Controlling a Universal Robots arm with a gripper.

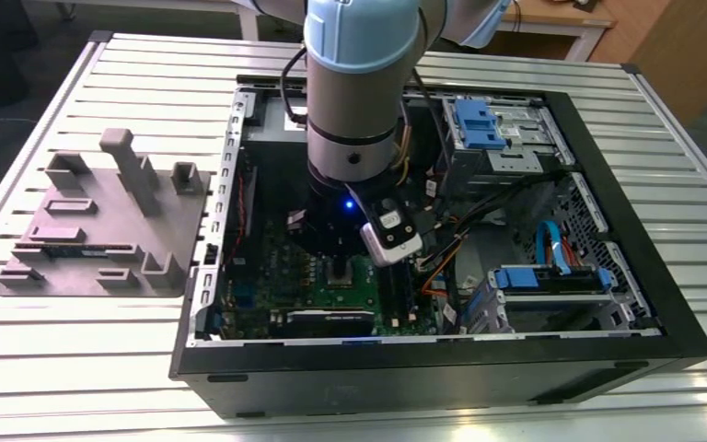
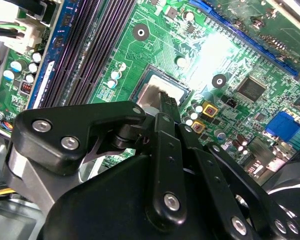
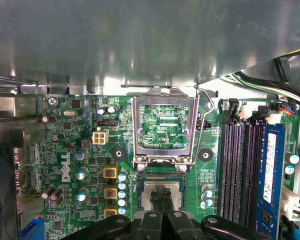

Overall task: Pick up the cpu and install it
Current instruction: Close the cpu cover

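Observation:
The cpu (image 3: 176, 190) is a small square chip with a silvery top, lying flat in the socket on the green motherboard (image 3: 65, 165). In the second wrist view the cpu (image 2: 146, 94) shows as a pale square just past the fingertips. My gripper (image 3: 162, 194) is shut, its two black fingers together, with the tips over the middle of the chip (image 2: 167, 102). Whether the tips touch it I cannot tell. The socket's metal frame (image 3: 137, 130) stands flipped open behind the chip. In the exterior view the arm (image 1: 353, 101) reaches straight down into the open computer case (image 1: 648, 304).
Dark memory slots (image 3: 240, 170) run beside the socket, with cables (image 3: 260, 85) past them. The case holds blue-tabbed drive bays (image 1: 489, 124) and cable bundles (image 1: 452, 249). A grey moulded tray (image 1: 96, 230) sits on the slatted table (image 1: 34, 368) at the exterior view's left.

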